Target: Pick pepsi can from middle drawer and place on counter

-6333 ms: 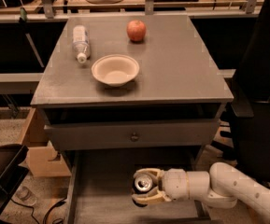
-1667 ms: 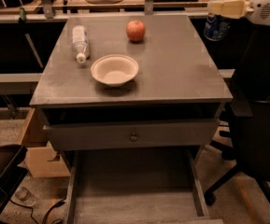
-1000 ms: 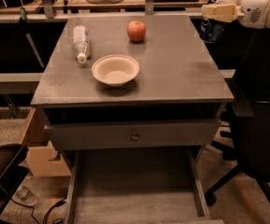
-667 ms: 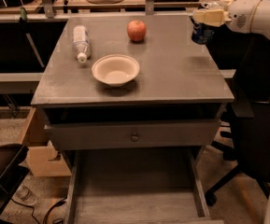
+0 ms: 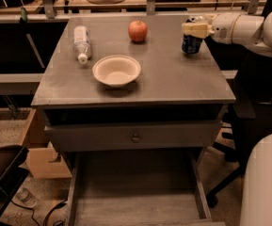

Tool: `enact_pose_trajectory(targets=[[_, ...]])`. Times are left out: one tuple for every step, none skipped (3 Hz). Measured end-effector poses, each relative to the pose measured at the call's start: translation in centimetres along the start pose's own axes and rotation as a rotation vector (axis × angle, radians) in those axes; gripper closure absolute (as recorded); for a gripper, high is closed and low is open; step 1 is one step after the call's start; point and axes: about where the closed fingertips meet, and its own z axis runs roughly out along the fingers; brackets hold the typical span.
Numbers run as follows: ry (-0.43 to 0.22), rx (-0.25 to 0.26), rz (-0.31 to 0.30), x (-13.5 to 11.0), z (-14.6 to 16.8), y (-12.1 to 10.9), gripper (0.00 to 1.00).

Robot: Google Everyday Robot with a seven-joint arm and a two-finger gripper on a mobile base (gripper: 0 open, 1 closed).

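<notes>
The pepsi can point(image 5: 190, 43), dark blue, is upright over the far right part of the grey counter point(image 5: 164, 79). My gripper point(image 5: 193, 30) reaches in from the right and is shut on the can near its top. I cannot tell whether the can's base touches the counter. The middle drawer point(image 5: 135, 197) is pulled out below, and its grey floor shows nothing in it.
A white bowl point(image 5: 116, 71) sits mid-counter, a red apple point(image 5: 137, 31) at the back and a clear water bottle point(image 5: 82, 42) lies at the back left. A drawer front with a round knob point(image 5: 135, 138) is above the open drawer. A cardboard box point(image 5: 44, 161) stands left.
My gripper has carried the pepsi can from the open drawer up to the right of the cabinet, then leftward and down onto the counter's far right part.
</notes>
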Motion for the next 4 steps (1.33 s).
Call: enact_pose_trajectory(targets=[[0.053,-0.026,0.058,2.13,0.69,0.44,1.00],[0.055,-0.030,0.064,2.20,0.93,0.56,0.82],[0.055,-0.030,0.064,2.17,0.95,0.57,0.57],[0.055,-0.030,0.064,2.13,0.96,0.58,0.35]])
